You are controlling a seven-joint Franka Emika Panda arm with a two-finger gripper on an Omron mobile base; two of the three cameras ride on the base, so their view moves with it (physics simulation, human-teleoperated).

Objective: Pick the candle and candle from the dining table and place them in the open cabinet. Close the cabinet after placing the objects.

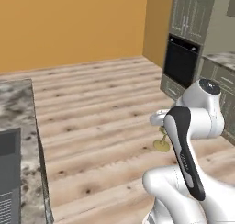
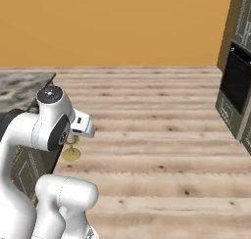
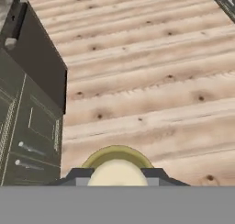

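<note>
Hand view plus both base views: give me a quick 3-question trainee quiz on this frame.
1. True or false: the gripper is shut on the cream candle.
2. What lies below the held candle? A) wooden floor B) sink C) cooktop
3. Fill in: the candle's holder is ___ coloured.

Key: 1 true. 2 A, the wooden floor. 3 brass-gold.
</note>
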